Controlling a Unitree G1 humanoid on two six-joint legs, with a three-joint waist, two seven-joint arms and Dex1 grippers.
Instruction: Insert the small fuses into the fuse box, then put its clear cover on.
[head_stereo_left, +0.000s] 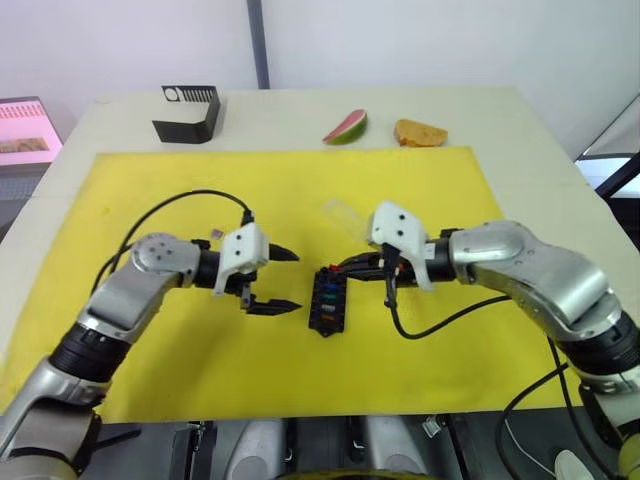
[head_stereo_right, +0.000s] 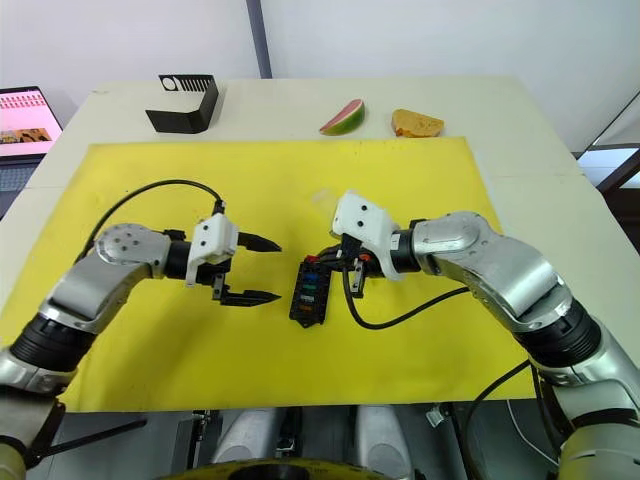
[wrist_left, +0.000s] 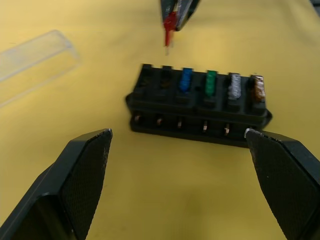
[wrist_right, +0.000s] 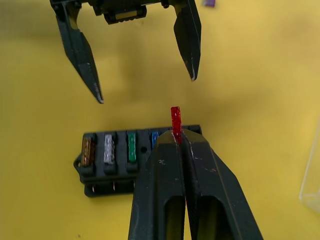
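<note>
The black fuse box (head_stereo_left: 327, 298) lies in the middle of the yellow mat (head_stereo_left: 200, 380). Blue, green, grey and amber small fuses (wrist_left: 210, 82) stand in one row of its slots. My right gripper (wrist_right: 176, 136) is shut on a red fuse (wrist_right: 175, 120) and holds it just above the box's free end slots. To the box's left, my left gripper (head_stereo_left: 297, 280) hangs open, its fingers pointing at the box and holding nothing. A purple fuse (wrist_right: 209, 2) lies loose on the mat behind the left gripper. The clear cover (head_stereo_left: 345, 212) rests flat on the mat beyond the box.
At the table's back stand a larger black angular open frame with a black slotted vent (head_stereo_left: 188, 112), a watermelon slice (head_stereo_left: 346, 127) and a piece of bread (head_stereo_left: 420, 132). A screen (head_stereo_left: 28, 128) sits off the table's far left corner.
</note>
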